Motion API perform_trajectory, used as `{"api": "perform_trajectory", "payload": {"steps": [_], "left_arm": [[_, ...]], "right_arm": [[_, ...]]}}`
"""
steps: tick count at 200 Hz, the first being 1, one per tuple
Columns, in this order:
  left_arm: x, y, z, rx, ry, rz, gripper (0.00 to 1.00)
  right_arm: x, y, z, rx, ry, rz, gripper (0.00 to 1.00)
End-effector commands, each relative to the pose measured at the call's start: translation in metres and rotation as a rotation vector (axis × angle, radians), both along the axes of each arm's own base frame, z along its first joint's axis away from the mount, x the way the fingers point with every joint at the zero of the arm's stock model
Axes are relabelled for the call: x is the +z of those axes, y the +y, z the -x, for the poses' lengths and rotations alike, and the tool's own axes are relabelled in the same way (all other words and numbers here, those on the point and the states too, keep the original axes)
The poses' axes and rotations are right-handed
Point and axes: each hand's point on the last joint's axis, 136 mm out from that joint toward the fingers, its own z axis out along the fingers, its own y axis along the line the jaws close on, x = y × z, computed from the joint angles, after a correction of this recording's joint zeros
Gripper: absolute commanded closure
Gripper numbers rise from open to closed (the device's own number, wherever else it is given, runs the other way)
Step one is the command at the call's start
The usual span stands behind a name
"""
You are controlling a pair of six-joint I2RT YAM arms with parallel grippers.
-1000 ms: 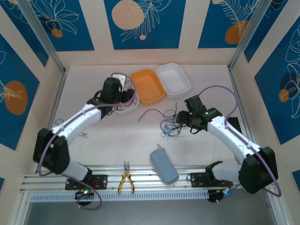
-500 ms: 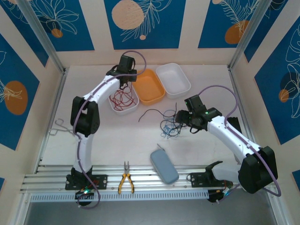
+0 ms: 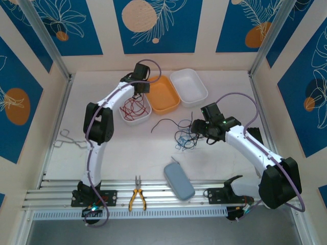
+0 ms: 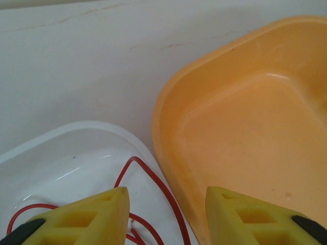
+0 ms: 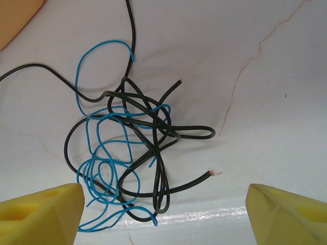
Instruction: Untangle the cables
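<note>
A: State of the right fingers (image 3: 198,127)?

B: Spread wide. Nothing between the pads. They hang over the desk (image 5: 276,76).

A: Where is the wire relative to them?

B: The black-and-blue tangle (image 5: 127,145) lies flat on the desk, just ahead of the tips. It sits within the span of the gap but off-centre, crowded toward the finger at the wrist view's left side. Blue loops run to just beside that finger's tip; I cannot tell if they touch it. One frayed black end points toward the other finger, well apart from it. A single black strand runs farther ahead, away from both fingers.

A: And the left fingers (image 3: 140,88)?

B: Parted, but narrower than the right pair. The gap is empty, no wire pinched.

A: What lies under them?

B: The gap straddles two trays. The white tray (image 4: 76,135) is below one finger and the orange tray (image 4: 245,127) below the other. The rims are just beside each other.

A: Where are the red cables (image 3: 134,107)?

B: Coiled in the white tray. One red loop arches ahead of the finger over that tray, then runs down under the gap. It is beneath the fingers, not between the pads.

A: How do the two groups lie?

B: Well apart. Red is in the tray at the left fingers. Black and blue are on the open desk at the right fingers.
</note>
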Motion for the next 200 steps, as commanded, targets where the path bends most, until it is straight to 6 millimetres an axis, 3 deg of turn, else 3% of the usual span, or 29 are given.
{"api": "perform_trajectory", "payload": {"steps": [1,77,134,156,200], "left_arm": [[-0.004,0.002,-0.003,0.011,0.014,0.001,0.56],[-0.009,-0.001,-0.005,0.005,0.018,0.011,0.64],[-0.008,0.0,-0.005,0.007,0.014,0.008,0.81],[-0.001,0.0,-0.005,0.007,0.0,0.01,0.83],[0.014,0.005,-0.005,0.015,-0.028,-0.012,0.98]], "right_arm": [[0.001,0.003,-0.001,-0.005,0.004,-0.023,0.17],[-0.002,0.005,-0.001,-0.006,0.006,-0.035,0.17],[-0.002,0.006,-0.001,-0.001,0.007,-0.041,0.17],[-0.002,0.008,-0.001,0.005,0.007,-0.047,0.17],[-0.003,0.01,-0.001,0.007,0.011,-0.049,0.17]]}}
